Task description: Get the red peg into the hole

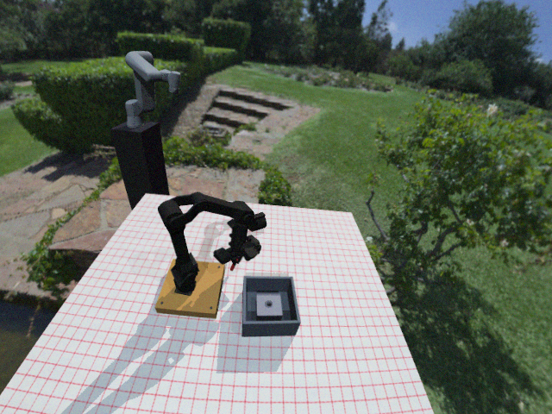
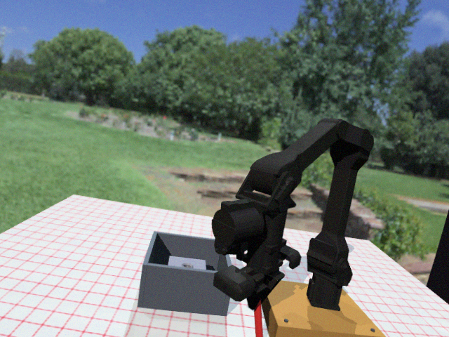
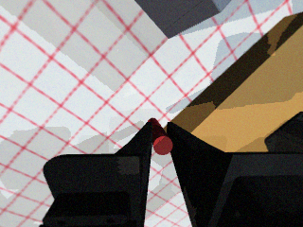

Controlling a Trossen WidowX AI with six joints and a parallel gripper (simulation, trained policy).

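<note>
The red peg (image 1: 232,267) (image 2: 258,321) (image 3: 163,145) stands nearly upright between the fingertips of my gripper (image 1: 234,262) (image 2: 256,302) (image 3: 159,127), which is shut on its upper part. Its lower end is cut off in the exterior view, so I cannot tell whether it touches the table. The open dark grey box (image 1: 272,329) (image 2: 184,290) (image 3: 187,16) stands to one side of the gripper. A pale plate (image 1: 263,310) (image 2: 175,261) lies at its bottom with a round hole (image 1: 268,304) (image 2: 187,265), which shows no peg in it.
The arm's orange base board (image 1: 189,308) (image 2: 304,328) (image 3: 265,113) lies close beside the peg, on the side away from the box. The box walls rise well above the plate. Everything stands on a white table with a red grid (image 1: 338,379) (image 2: 72,261) (image 3: 52,95).
</note>
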